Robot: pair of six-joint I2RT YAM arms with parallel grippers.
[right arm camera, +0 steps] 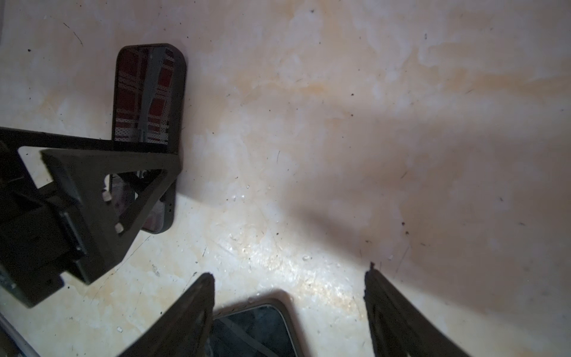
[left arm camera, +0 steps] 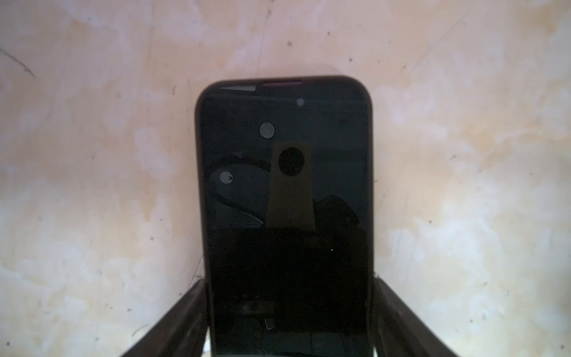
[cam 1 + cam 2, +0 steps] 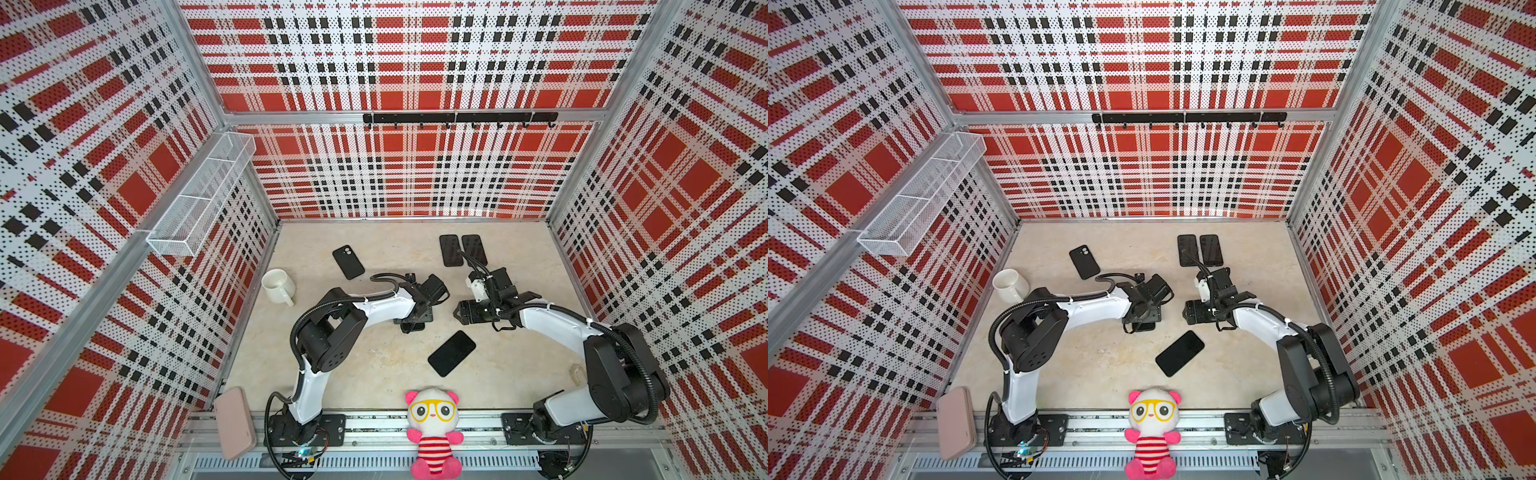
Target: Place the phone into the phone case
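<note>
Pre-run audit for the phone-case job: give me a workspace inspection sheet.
surface: beige table, speckled, scuffed.
job's things: phone flat under left gripper, dark rim; black case lying apart; second phone screen-up; two dark slabs at back, kind unclear.
clutter: mug, plush panda, pink case on front rail.
grippers: left gripper closed on phone's long edges; right gripper open, empty.
cables: black conduit along arms, none seen on surface.
surroundings: plaid walls, wire basket, hook rail.

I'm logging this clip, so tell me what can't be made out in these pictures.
- Left wrist view: left gripper fingers flank the phone; the bottom edge cuts off the contact, so the grip is unclear.
- Both top views: the left arm's wrist mostly hides that phone.
- Right wrist view: second phone cut off by the bottom edge and a right gripper finger.
</note>
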